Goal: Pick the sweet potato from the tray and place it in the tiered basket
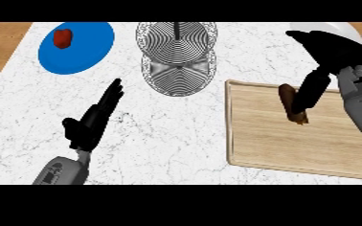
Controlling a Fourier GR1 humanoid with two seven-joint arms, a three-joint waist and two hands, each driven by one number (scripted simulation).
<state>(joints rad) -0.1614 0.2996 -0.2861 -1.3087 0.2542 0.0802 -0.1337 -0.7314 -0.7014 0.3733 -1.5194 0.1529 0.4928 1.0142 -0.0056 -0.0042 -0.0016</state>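
Note:
A brown sweet potato (289, 101) sits near the middle of the visible part of the wooden tray (268, 139), toward its back edge. My right hand (311, 90) comes down from the upper right, its thumb reaching down in front of the potato and covering part of it. The wire tiered basket (176, 57) stands at the back middle of the counter, two round tiers one over the other. Over the counter's left half my left hand (92, 119) rests open, fingers straight and pointing away toward the back.
A blue plate (88, 52) with a small red vegetable (63, 38) on it lies at the back left. White marble counter runs between the basket and the tray. Wooden floor shows past the counter's left edge.

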